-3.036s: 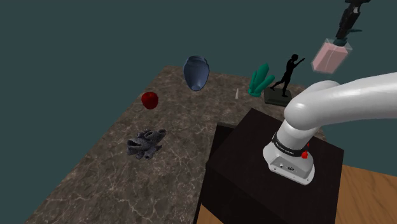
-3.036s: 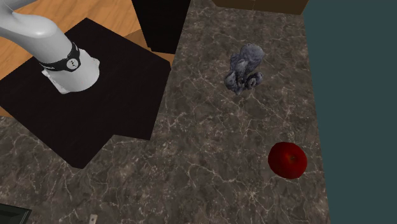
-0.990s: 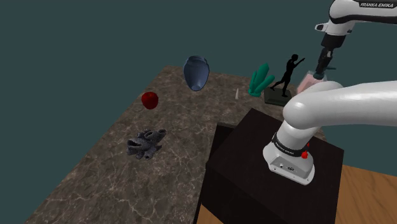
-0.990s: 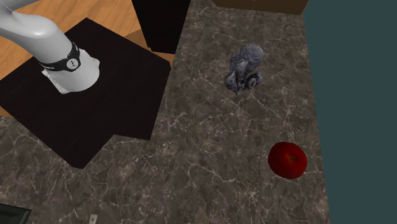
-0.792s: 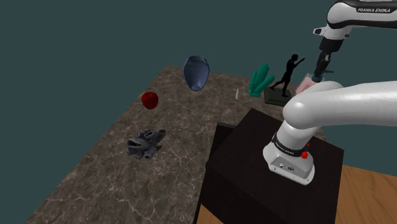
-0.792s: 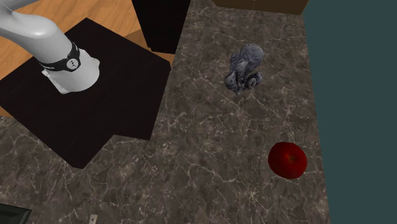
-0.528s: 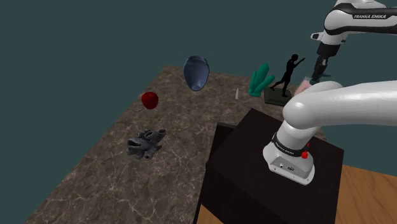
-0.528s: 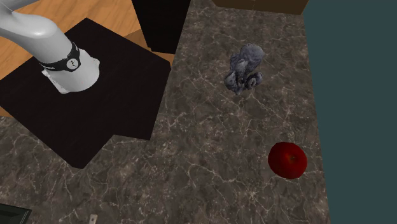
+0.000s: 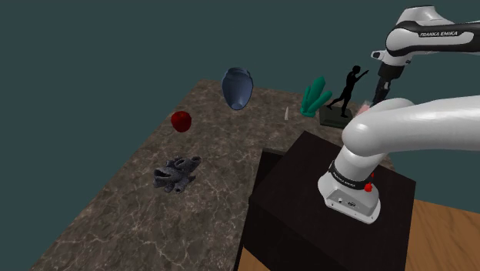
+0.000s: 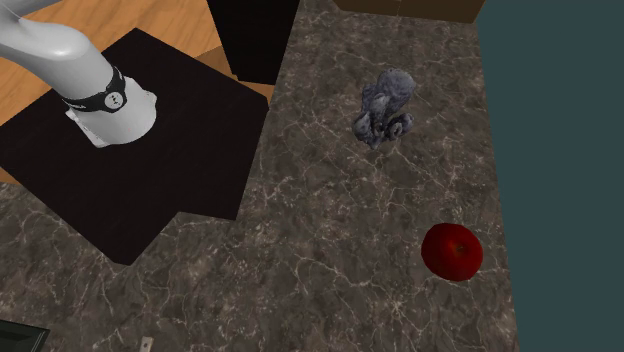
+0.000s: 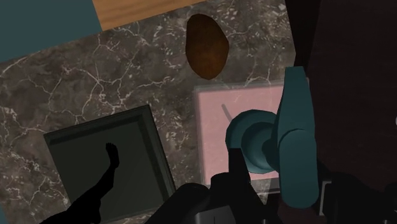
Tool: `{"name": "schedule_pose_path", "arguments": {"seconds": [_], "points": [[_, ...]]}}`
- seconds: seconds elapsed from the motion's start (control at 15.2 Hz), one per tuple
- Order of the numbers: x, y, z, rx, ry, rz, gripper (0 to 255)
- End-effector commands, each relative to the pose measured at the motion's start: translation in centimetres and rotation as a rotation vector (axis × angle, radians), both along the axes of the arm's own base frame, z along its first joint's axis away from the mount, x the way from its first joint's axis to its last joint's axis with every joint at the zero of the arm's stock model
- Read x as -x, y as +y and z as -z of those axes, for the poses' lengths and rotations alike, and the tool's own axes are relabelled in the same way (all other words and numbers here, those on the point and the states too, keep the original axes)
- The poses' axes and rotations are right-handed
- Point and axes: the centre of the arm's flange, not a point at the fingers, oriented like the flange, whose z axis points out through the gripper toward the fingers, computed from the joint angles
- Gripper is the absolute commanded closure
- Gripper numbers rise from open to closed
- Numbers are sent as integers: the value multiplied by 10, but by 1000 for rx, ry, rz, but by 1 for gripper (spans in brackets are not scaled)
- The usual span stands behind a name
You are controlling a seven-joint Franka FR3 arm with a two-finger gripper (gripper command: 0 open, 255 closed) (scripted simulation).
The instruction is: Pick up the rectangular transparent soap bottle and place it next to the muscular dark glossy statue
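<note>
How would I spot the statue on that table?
Look along the marbled table to its far edge. There, beside a green branching ornament, stands the statue: a black human figure, arm outstretched, on a square base, the only person-shaped thing.

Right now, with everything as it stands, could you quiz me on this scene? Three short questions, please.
1. True or false: the pink soap bottle is beside the square base of the black statue, not on it.
2. The bottle's pump is: A red, B teal, C yellow.
3. In the second exterior view, which lies nearer the robot's stand: the red apple or the grey figurine?

Key: 1 true; 2 B; 3 the grey figurine.
</note>
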Motion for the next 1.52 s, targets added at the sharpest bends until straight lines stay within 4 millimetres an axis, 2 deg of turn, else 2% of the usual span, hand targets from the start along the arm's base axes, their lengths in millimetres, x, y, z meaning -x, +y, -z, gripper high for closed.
{"name": "schedule_pose_path", "arguments": {"seconds": [0.0, 1.06, 1.45], "points": [[-1, 1, 11, 0, 0, 0, 255], [-1, 1, 98, 0, 0, 0, 255], [-1, 1, 98, 0, 0, 0, 255]]}}
